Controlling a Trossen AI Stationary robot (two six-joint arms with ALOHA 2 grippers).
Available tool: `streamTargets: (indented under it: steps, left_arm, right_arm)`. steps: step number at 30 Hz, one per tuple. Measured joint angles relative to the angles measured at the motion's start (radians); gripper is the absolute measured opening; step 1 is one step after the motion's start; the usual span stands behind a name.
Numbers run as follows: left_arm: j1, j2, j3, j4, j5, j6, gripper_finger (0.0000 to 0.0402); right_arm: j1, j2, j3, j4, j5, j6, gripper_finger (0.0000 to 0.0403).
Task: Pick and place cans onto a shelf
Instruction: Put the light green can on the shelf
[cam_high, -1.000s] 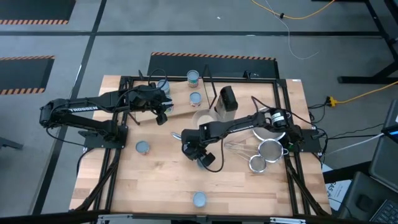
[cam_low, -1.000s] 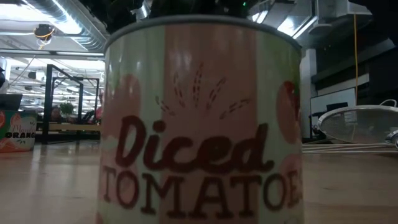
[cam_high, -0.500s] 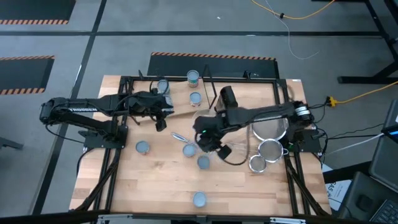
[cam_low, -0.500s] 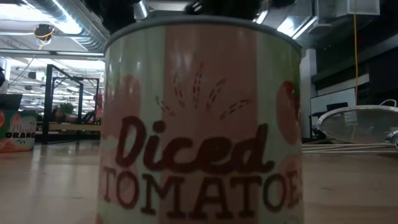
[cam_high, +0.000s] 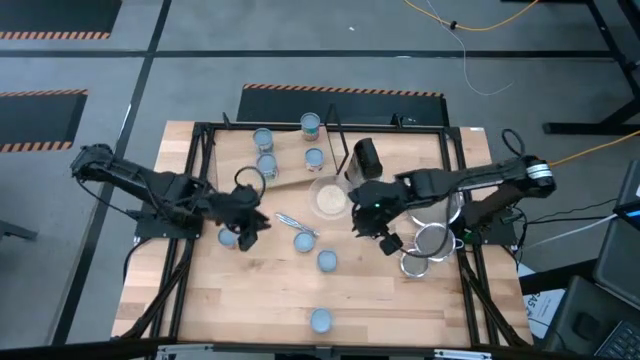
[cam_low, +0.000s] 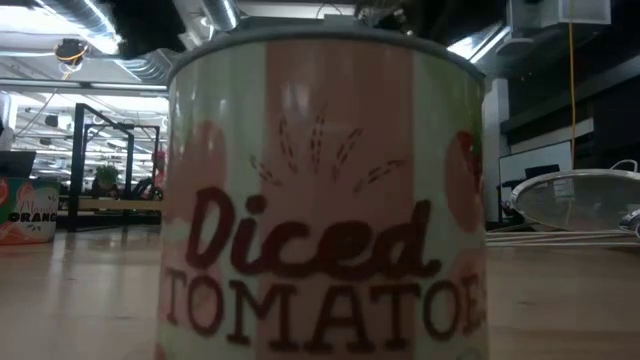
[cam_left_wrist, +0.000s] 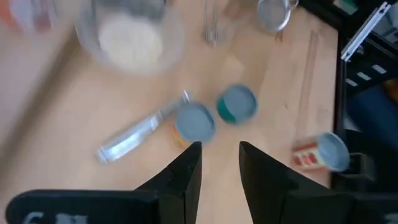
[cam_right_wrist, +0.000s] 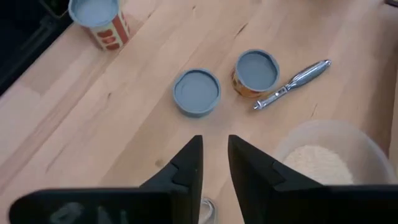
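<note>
We see the left gripper (cam_high: 250, 222) high over the table's left middle, just beside a can (cam_high: 229, 237); its fingers (cam_left_wrist: 186, 174) stand slightly spread, holding nothing; the right gripper (cam_high: 378, 228) hovers right of centre near the bowl (cam_high: 328, 199), fingers (cam_right_wrist: 189, 165) a little apart, empty; two cans (cam_high: 304, 241) and (cam_high: 327, 261) stand mid-table by a metal tool (cam_high: 288, 221); four cans (cam_high: 311, 124) stand on the shelf (cam_high: 290, 150) at the back; the diced tomatoes can (cam_low: 325, 190) fills the low view.
</note>
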Motion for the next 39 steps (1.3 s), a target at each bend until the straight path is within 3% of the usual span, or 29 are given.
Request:
streamTargets:
  steps: [8,14,22,39]
  left_arm:
    - [-0.153,0.026,0.0,-0.17,0.053,-0.459,0.0099]
    - [-0.208,0.046,0.0,-0.3,0.105,-0.651,0.0099]
    - [-0.213,0.119,0.0,-0.464,0.084,-0.716,0.0099]
    - [-0.212,0.379,0.0,-0.481,0.084,-0.714,0.0099]
  right_arm:
    - [0.0,-0.122,-0.255,0.247,0.001,0.04,0.0081]
    - [0.0,-0.126,-0.325,0.287,0.001,0.079,0.0081]
    - [0.0,-0.125,-0.341,0.31,0.001,0.087,0.0081]
    - [0.0,-0.125,-0.341,0.318,0.001,0.085,0.0081]
